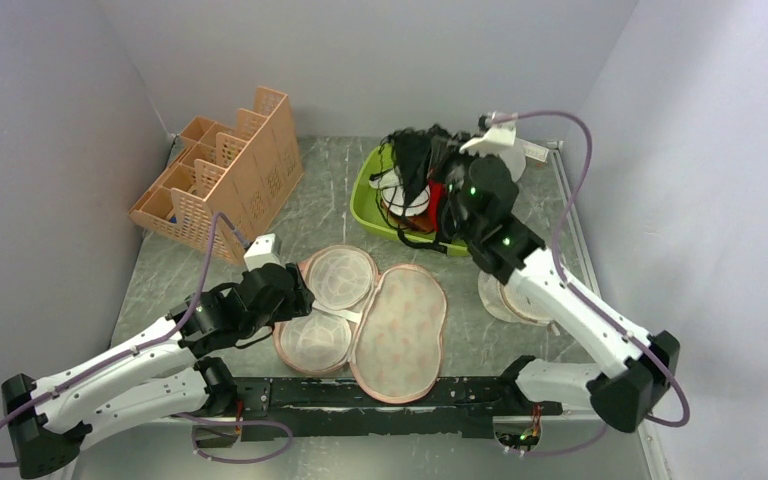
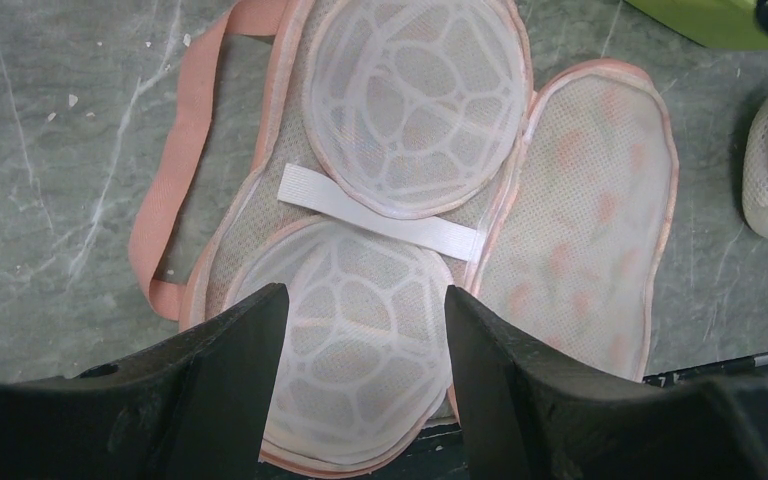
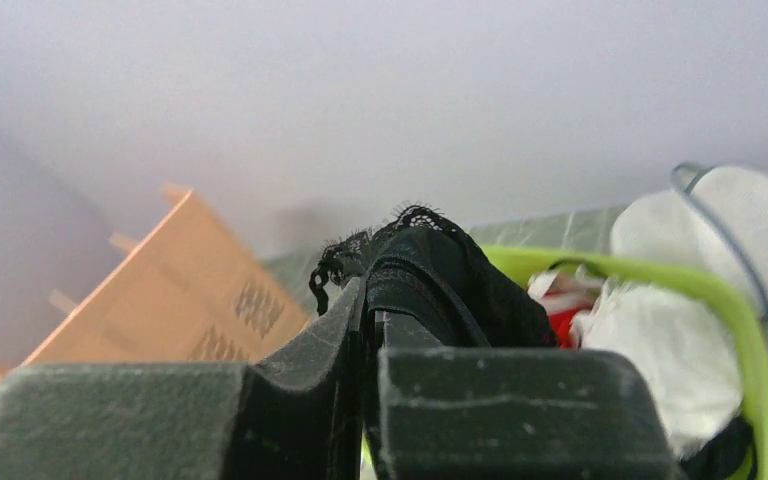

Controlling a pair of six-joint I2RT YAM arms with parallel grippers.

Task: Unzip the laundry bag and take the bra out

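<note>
Well, here is what I'd worry about from where I stand:
- The right gripper (image 3: pixel 370 310) is clamped shut on just a fold of the bra (image 1: pixel 415 160). The bra hangs over the green bin (image 1: pixel 363 190), well apart from the bag (image 1: pixel 400 320). So thin a pinch could slip, and the bra would drop early.
- Its straps trail down towards the red garment (image 1: pixel 435 195) in the bin. I'd guess they could snag there and drag other clothes along if the arm swings away.
- Let go here, and the bra lands in that pile, tangled with the rest.
- The left gripper (image 2: pixel 363 310) hovers with its fingers spread, holding nothing. It is right over the nearer cage (image 2: pixel 345 410) of the bag, which lies unzipped and folded open. A drop straight down might dent the cage or shove the bag askew.
- The bag's pink loop (image 2: pixel 175 170) lies loose beside it. A finger could catch it on the way out and tow the bag along.
</note>
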